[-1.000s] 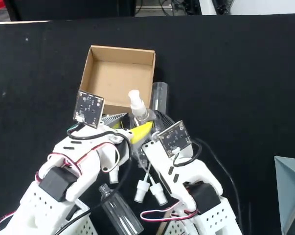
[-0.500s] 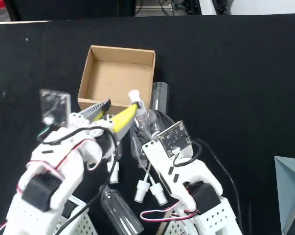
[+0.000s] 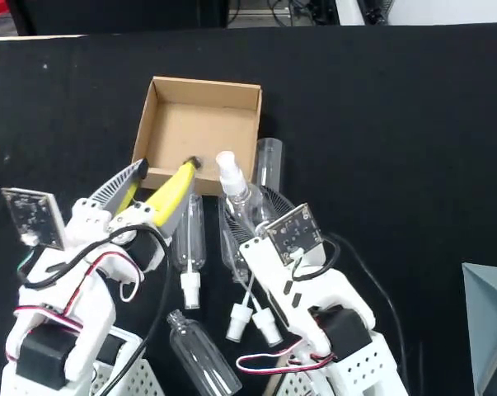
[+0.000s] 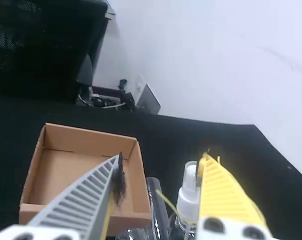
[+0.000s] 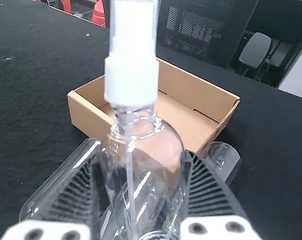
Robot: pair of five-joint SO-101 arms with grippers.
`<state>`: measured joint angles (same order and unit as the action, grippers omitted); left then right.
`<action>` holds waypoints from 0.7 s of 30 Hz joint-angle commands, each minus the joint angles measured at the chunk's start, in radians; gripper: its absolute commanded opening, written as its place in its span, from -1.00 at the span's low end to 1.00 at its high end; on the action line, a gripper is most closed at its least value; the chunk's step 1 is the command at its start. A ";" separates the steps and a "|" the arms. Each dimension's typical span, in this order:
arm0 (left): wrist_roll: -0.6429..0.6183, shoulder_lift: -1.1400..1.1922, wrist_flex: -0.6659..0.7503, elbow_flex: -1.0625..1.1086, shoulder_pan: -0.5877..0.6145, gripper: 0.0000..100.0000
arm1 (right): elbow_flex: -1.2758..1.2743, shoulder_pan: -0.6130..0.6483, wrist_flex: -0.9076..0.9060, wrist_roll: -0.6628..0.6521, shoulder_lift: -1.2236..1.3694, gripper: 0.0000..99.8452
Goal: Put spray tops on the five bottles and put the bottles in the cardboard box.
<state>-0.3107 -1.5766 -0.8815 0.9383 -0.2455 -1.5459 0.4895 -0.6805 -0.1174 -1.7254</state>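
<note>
My right gripper (image 3: 246, 208) is shut on an upright clear bottle (image 3: 236, 198) that carries a white spray top (image 3: 227, 165); in the right wrist view this bottle (image 5: 140, 150) stands between the two black fingers (image 5: 207, 190). The empty cardboard box (image 3: 207, 84) lies just beyond it. My left gripper (image 3: 166, 164) hangs open over the box's near wall, to the left of the held bottle. Its grey finger (image 4: 85, 195) and yellow finger (image 4: 226, 195) are partly apart with nothing between them. A capped bottle (image 3: 189, 235) lies on the table between the arms.
A topless bottle (image 3: 269, 157) lies against the box's right side, another (image 3: 200, 356) near the front edge. Two loose spray tops (image 3: 240, 318) with tubes lie by the right arm. A grey object (image 3: 487, 322) sits at the right edge.
My left arm has swung left, away from the held bottle's neck, and its gripper now stands partly open at the box's near wall. The right arm and its bottle kept still.
</note>
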 commanded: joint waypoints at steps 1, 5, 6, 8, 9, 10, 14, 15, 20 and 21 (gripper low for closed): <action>-0.008 -0.011 0.043 0.031 0.038 -0.53 | 0.015 -0.026 0.037 0.009 -0.021 -0.86; -0.008 -0.011 0.137 0.114 0.038 -0.54 | 0.016 -0.026 0.061 0.009 -0.021 -0.86; -0.008 -0.011 0.160 0.134 0.038 -0.54 | 0.016 -0.026 0.071 0.009 -0.021 -0.86; -0.008 -0.011 0.193 0.163 0.038 -0.54 | 0.016 -0.026 0.078 0.009 -0.021 -0.86; -0.008 -0.011 0.204 0.174 0.039 -0.54 | 0.016 -0.026 0.083 0.009 -0.021 -0.86; -0.008 -0.011 0.212 0.182 0.039 -0.54 | 0.016 -0.026 0.086 0.009 -0.021 -0.86; -0.008 -0.011 0.216 0.199 0.039 -0.54 | 0.016 -0.002 0.086 0.009 -0.021 -0.86; -0.008 -0.011 0.216 0.199 0.039 -0.54 | 0.016 0.012 0.084 0.009 -0.021 -0.86; -0.008 -0.005 0.218 0.216 0.039 -0.54 | 0.016 0.072 0.083 0.009 -0.021 -0.86; -0.006 -0.003 0.218 0.216 0.039 -0.54 | 0.016 0.077 0.083 0.009 -0.021 -0.86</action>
<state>-0.3107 -1.5719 -0.6897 1.1699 -0.2163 -1.5459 0.5309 -0.6252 -0.1189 -1.7254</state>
